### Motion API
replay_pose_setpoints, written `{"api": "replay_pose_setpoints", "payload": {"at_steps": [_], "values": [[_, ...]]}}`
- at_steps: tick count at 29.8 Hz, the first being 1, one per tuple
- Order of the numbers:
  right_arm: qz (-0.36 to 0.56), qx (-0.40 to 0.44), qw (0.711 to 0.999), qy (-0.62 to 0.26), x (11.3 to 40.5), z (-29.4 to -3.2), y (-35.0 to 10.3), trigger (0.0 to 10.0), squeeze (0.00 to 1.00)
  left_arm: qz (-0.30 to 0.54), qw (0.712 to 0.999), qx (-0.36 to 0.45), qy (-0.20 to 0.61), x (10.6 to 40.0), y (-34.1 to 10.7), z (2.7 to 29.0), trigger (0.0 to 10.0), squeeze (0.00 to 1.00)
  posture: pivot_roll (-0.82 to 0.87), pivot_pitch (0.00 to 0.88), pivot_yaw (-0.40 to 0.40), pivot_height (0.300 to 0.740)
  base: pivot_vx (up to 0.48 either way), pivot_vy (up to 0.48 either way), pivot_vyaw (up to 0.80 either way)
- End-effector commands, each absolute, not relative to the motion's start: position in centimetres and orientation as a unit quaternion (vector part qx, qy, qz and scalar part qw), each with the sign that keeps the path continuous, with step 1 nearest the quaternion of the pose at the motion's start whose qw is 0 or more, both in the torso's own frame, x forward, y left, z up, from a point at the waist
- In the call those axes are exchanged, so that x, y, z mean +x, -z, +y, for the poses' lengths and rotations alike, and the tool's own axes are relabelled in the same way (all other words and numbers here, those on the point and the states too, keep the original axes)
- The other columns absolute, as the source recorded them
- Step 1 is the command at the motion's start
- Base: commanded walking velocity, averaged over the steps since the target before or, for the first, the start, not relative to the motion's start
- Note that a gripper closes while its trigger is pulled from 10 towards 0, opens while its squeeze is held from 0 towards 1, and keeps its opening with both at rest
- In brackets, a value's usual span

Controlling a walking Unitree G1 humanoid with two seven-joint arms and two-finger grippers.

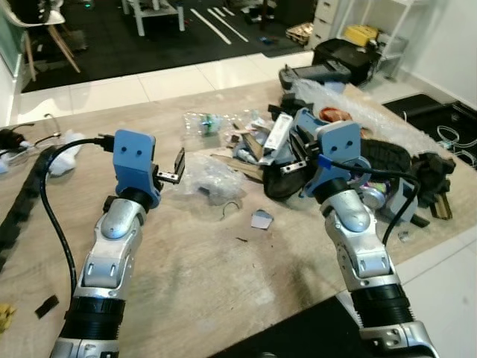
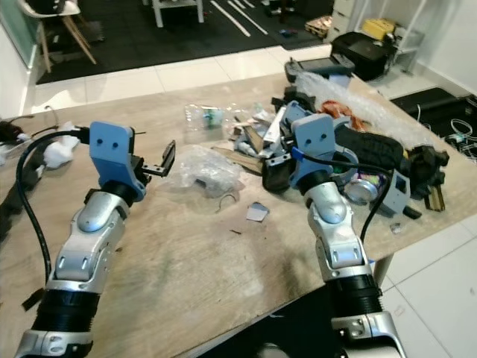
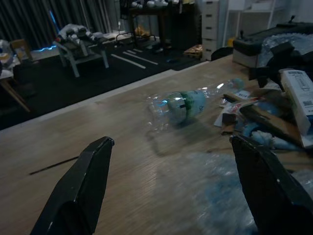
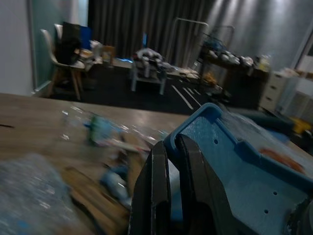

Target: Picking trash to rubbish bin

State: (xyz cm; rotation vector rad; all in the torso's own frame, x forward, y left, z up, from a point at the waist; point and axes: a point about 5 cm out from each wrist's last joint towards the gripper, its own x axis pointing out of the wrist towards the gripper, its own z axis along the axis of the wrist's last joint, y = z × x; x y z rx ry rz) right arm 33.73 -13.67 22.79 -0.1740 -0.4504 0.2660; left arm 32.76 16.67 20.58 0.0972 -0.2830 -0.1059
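Observation:
A heap of trash lies on the far right of the wooden table: cardboard scraps, a white box, a black sandal and a can. A clear plastic bottle with a green label lies on its side behind a crumpled clear bag. My left gripper hovers open just left of that bag, fingers wide apart and empty. My right gripper is above the heap, shut on the rim of a blue plastic piece.
A small grey paper scrap lies between my arms. A black cable chain and white tissue sit at the table's left. A black case stands behind the table, and the near table edge runs by my right elbow.

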Motion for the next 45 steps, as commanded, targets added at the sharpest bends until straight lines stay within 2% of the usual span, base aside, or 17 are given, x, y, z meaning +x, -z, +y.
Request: {"api": "replay_pose_setpoints", "payload": {"at_steps": [1,8,14,30,38,41,45], "values": [[-0.227,-0.083,0.962,-0.127,33.8,-14.0,-23.1,10.0,0.00,-0.139,0.987,0.052,0.056,32.7,-20.4,16.4,10.0,0.00,0.05,0.146,0.018,0.740,0.000,0.000,-0.80],[-0.237,-0.047,0.965,-0.101,34.3,-14.2,-23.9,10.0,0.00,-0.137,0.987,0.048,0.065,33.0,-20.6,16.3,10.0,0.00,0.05,0.150,0.016,0.740,0.000,0.000,-0.80],[-0.199,-0.028,0.969,-0.141,34.5,-13.7,-23.6,10.0,0.00,-0.134,0.986,0.042,0.084,32.8,-20.5,16.0,10.0,0.00,0.05,0.155,0.014,0.740,0.000,0.000,-0.80],[-0.180,0.002,0.968,-0.175,34.2,-13.1,-23.6,10.0,0.00,-0.129,0.982,0.029,0.132,32.6,-20.3,14.5,10.0,0.00,0.05,0.156,0.019,0.740,0.000,0.000,-0.80],[-0.213,0.025,0.965,-0.151,34.1,-13.4,-24.1,10.0,0.00,-0.131,0.986,0.045,0.096,32.6,-20.3,15.6,10.0,0.00,0.06,0.153,0.012,0.740,0.000,0.000,-0.80],[-0.204,0.053,0.965,-0.155,34.0,-13.5,-24.3,10.0,0.00,-0.132,0.989,0.050,0.049,32.6,-20.2,16.9,10.0,0.00,0.06,0.140,0.003,0.740,0.000,0.000,-0.80],[-0.197,0.045,0.967,-0.153,34.0,-13.7,-24.1,10.0,0.00,-0.128,0.990,0.039,0.037,32.5,-20.1,17.5,10.0,0.00,0.05,0.138,0.003,0.740,0.000,0.000,-0.80]]}}
